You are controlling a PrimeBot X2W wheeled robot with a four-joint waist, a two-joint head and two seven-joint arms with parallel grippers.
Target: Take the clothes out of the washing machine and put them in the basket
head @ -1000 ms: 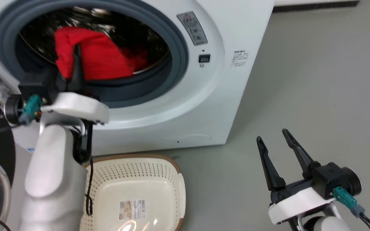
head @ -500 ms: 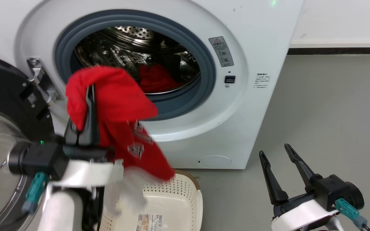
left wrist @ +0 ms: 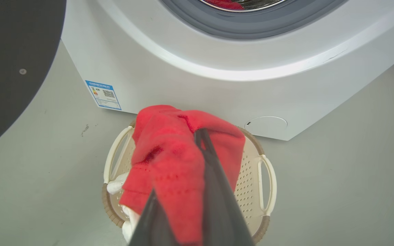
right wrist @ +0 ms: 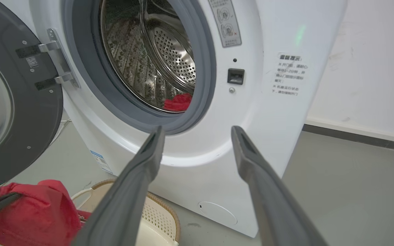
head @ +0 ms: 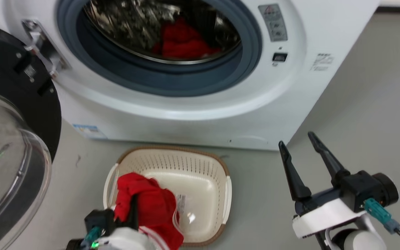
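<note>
The washing machine (head: 193, 114) stands with its round door (head: 16, 104) swung open to the left. One of the clothes, a red garment (head: 182, 43), lies inside the steel drum and also shows as a red garment (right wrist: 178, 101) in the right wrist view. My left gripper (head: 132, 201) is shut on another red garment (head: 151, 205) with white parts. It holds that garment low over the left half of the cream basket (head: 172, 150). From the left wrist, the held garment (left wrist: 169, 153) drapes over my left gripper (left wrist: 190, 143) above the basket (left wrist: 267, 174). My right gripper (head: 297, 139) is open and holds nothing.
The basket sits on the grey floor (head: 359, 104) just in front of the machine. The open glass door (right wrist: 15, 102) juts out on the left side. A white wall with a dark skirting (right wrist: 357, 136) runs behind, to the machine's right.
My left gripper has pulled the red garment out of the drum mouth and lowered it over the basket. The head camera has shifted. The right gripper stays open but has moved a little.
</note>
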